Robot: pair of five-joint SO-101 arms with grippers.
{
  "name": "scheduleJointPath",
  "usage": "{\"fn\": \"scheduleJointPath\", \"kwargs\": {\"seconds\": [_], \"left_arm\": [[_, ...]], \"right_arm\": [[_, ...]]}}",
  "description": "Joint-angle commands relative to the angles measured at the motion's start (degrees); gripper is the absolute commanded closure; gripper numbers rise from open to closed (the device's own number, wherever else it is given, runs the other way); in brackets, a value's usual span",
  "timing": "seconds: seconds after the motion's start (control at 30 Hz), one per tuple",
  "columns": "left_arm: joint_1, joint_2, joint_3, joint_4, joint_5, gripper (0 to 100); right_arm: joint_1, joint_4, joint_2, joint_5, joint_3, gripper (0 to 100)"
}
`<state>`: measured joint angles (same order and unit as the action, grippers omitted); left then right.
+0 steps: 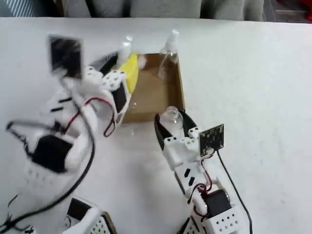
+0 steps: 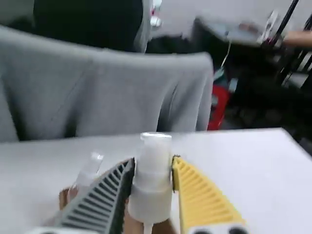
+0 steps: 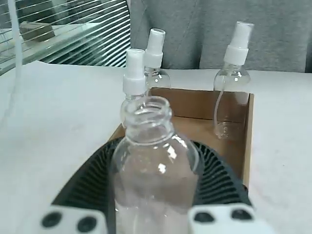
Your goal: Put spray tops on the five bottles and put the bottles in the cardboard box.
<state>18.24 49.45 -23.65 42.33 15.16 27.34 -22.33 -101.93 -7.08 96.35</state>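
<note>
- Surface (image 1: 253, 73): white tabletop; borders on grey upholstery (image 2: 97, 92) past its far edge
- Cardboard box (image 1: 152, 95): shallow, brown, open on top; sits about midway between the left and right edges of the surface, nearer the far edge than the near one; shows bare floor over most of its middle
- Left gripper (image 2: 153, 162): one finger grey, one yellow, both ribbed; closed tight against the spray top (image 2: 151, 195) from either side; hangs above the far left corner of the box
- Spray top: white, upright, pinched at its collar by the left gripper; trails a thin tube from its underside
- Right gripper (image 1: 170, 116): black, curved fingers spread only as wide as the uncapped bottle (image 3: 152, 161) between them, wrapped round its body; sits at the near edge of the box, toward the near right corner
- Uncapped bottle: clear, round-bodied, upright, threaded neck open; held by the right gripper; resting on the surface or lifted off it, cannot tell
- First capped bottle (image 3: 232, 97): clear, white sprayer fitted; stands upright inside the box in its far right corner
- Second capped bottle (image 3: 134, 80): clear, white sprayer fitted, upright at the far left corner of the box; inside it or just outside, cannot tell
- Third capped bottle (image 3: 155, 58): same kind, upright, just beside the second and farther toward the far edge of the surface; inside the box or behind its far wall, cannot tell
</note>
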Motion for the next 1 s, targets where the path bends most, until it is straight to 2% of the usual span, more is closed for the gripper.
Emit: {"fn": "scheduleJointPath", "kwargs": {"seconds": [0.0, 0.1, 0.2, 0.3, 0.5, 0.6, 0.8, 0.97], "left_arm": [[4.62, 4.62, -0.62, -10.90, 1.23, 98], [7.34, 4.53, -2.99, -17.85, 1.41, 98], [8.92, 4.53, -4.84, -21.54, 1.49, 98], [10.59, 4.53, -5.36, -21.80, 1.85, 98], [10.42, 4.44, -5.36, -21.80, 10.11, 98], [10.33, 4.44, -7.12, -23.12, 10.11, 98], [10.51, 4.44, -15.12, -32.44, 10.11, 98], [10.51, 4.44, -16.53, -33.32, 10.37, 98]], "right_arm": [[0.66, -0.75, -0.31, -0.44, 0.53, 98.2], [0.66, -2.59, -0.31, -0.44, 0.53, 98.2], [0.66, -4.00, -0.31, -0.44, 0.53, 98.2], [0.57, -4.18, -0.31, -0.44, 0.53, 98.2], [0.66, -3.74, -0.31, -0.44, 0.53, 98.2], [0.66, -3.65, -0.40, -0.44, 0.53, 98.2], [0.66, -3.65, -0.40, -0.44, 0.53, 98.2], [0.66, -3.65, -0.40, -0.44, 0.53, 98.2]]}}
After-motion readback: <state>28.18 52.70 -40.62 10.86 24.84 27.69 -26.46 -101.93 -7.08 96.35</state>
